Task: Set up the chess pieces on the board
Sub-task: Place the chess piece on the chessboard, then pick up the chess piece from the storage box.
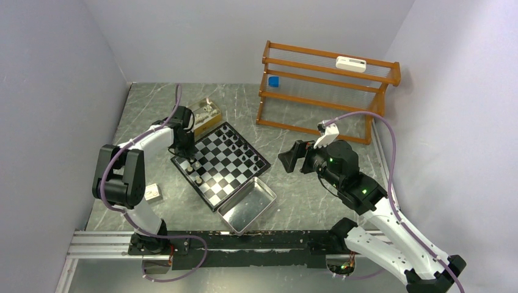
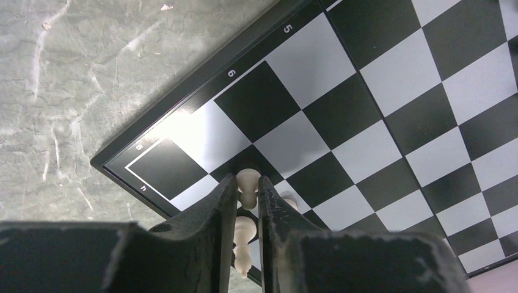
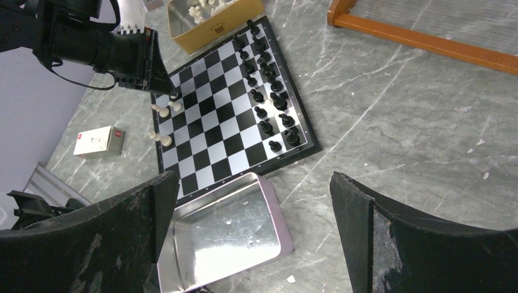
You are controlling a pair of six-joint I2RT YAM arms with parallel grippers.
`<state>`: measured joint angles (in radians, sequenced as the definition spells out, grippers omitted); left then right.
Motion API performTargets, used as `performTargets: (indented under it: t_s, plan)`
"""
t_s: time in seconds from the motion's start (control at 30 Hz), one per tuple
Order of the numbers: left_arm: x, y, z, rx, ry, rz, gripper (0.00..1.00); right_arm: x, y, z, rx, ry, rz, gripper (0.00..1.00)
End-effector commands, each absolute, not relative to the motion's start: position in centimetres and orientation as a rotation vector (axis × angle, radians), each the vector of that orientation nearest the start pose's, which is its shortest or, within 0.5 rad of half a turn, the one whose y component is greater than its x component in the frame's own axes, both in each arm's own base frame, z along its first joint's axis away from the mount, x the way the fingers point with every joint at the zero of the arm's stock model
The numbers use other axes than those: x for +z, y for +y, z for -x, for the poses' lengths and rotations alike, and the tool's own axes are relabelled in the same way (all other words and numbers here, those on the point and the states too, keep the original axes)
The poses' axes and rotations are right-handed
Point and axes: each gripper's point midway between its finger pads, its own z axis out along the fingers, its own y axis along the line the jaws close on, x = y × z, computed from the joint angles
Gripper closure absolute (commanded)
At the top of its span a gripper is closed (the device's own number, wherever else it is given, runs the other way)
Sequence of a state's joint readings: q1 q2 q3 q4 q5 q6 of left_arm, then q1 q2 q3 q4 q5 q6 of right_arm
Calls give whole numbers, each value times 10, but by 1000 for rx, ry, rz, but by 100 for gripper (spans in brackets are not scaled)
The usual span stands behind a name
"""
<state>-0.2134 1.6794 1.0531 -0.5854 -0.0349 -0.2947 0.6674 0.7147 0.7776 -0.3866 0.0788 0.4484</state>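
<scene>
Fingers [image 2: 223,207] of the left gripper [image 2: 247,180] are opening around a cream piece [image 2: 247,187], its rounded head between the two dark tips. The right gripper [image 3: 253,180] hangs released, jaws spread wide, over the table to the right of the board [image 1: 221,165].

The board is a small black-and-white checkered square with a thin black rim, turned corner-on to the arms at the table's middle left. Black pieces [image 3: 269,91] fill two rows along its far-right side. A few cream pieces [image 3: 162,125] stand scattered near the opposite side, where the left gripper works.

Only the left wrist view shows the release: the printed rank numbers on the rim, the corner square, and two more cream figurines just beside that one. The top view shows only the gripper body there. The right wrist view and the top view show loose pieces lying inside the gold box [image 3: 207,18].

That box sits just beside the board's far edge, and the metal tray [image 1: 247,204] lies along its near-right edge; touching or not, I cannot tell. A small white box [image 1: 153,193] rests well apart to the left. Open marble tabletop [image 1: 293,195] lies between the board and the wooden rack [image 1: 324,91], and the board's middle rows show bare squares.
</scene>
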Motion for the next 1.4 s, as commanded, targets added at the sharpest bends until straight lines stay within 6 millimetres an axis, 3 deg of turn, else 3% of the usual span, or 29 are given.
performTargets:
  t_s: [0.0,0.33,0.83,1.03,1.13,1.37]
  plan:
    - [37,-77,-334,-61,2755,102,75,253,180,-222,685,1921,151,0]
    - [52,-76,-342,-56,2720,96,69,255,180,-223,682,1919,156,0]
    - [126,-89,-374,-159,2510,65,64,254,181,-222,688,1921,156,0]
    - [166,-84,-402,-116,2374,63,63,251,184,-223,697,1927,164,0]
    - [187,-84,-426,-102,2272,89,62,250,185,-223,697,1928,167,0]
    - [191,-102,-480,-152,2236,69,70,255,182,-225,671,1928,174,0]
